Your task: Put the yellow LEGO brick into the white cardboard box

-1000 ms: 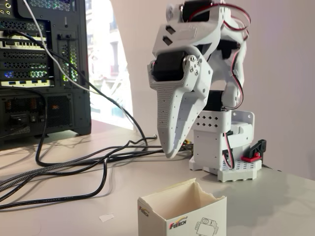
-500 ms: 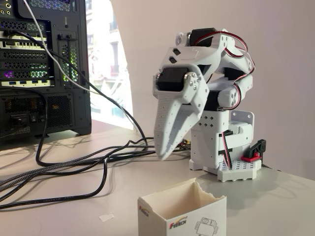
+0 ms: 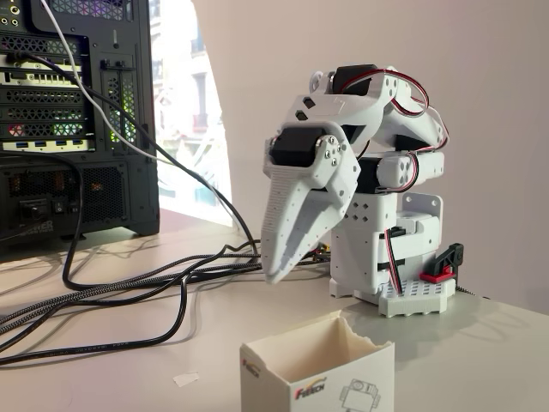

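Open air above the white cardboard box (image 3: 317, 369); black cables (image 3: 129, 292) sprawl across the table (image 3: 480, 343) on the left.

You're at a desk in an office or hobby lab: an open computer tower (image 3: 77, 120) fills the upper left, its cables (image 3: 129, 292) trailing across the pale tabletop (image 3: 480, 343), a bright window (image 3: 184, 112) behind.

In the fixed view the white arm sits folded low over its base, upper links hunched, red wires looping along the joints. The gripper (image 3: 273, 273) points down and slightly left, its two perforated fingers pressed together at the tip
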Robot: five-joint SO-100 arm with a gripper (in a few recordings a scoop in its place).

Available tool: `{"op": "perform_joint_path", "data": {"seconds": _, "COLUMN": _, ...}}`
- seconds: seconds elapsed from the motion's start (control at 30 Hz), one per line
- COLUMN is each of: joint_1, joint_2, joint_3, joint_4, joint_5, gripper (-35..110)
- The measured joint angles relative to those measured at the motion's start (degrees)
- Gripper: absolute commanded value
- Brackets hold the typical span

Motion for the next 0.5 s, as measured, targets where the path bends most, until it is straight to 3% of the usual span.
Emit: {"op": "perform_joint_path", "data": {"seconds": 0.5, "joint_1": 0.1, "joint_2": 0.2, "joint_3": 0.0, "joint_4": 0.2, "joint_5": 0.0, "gripper": -9}}
